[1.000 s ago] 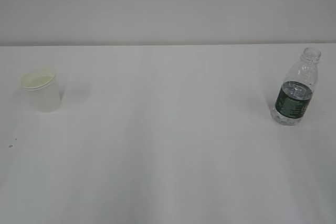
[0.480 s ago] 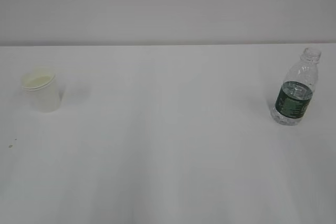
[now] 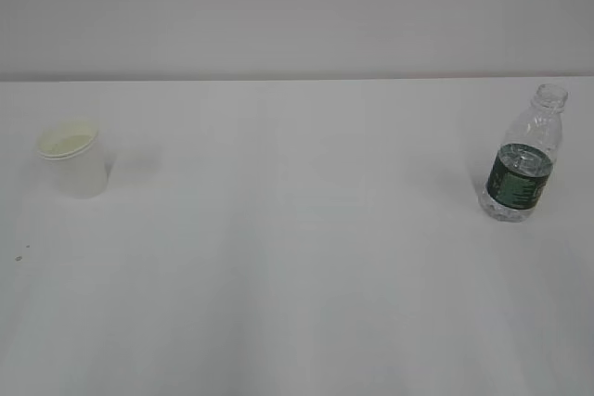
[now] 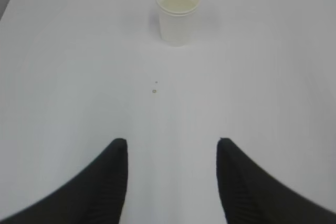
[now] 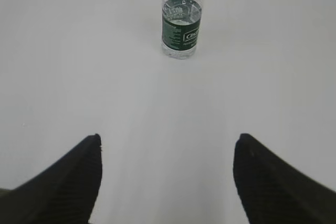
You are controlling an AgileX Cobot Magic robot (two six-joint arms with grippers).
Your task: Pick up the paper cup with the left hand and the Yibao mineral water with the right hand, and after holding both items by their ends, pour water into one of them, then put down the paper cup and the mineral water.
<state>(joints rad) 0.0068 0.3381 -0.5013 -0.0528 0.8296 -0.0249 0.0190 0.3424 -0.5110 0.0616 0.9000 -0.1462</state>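
1. The left hand (image 4: 172,148) has its jaws spread and empty; the cup (image 4: 178,13) stands upright on the table (image 4: 79,77) well ahead of them, roughly on the gap's line.
2. The right hand (image 5: 167,145) has its jaws spread wide and empty; the bottle (image 5: 181,22) stands upright, capless, well ahead, near centre.

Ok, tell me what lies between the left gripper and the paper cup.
In the left wrist view, only bare white table and two tiny dark specks lie between the open left gripper and the paper cup.
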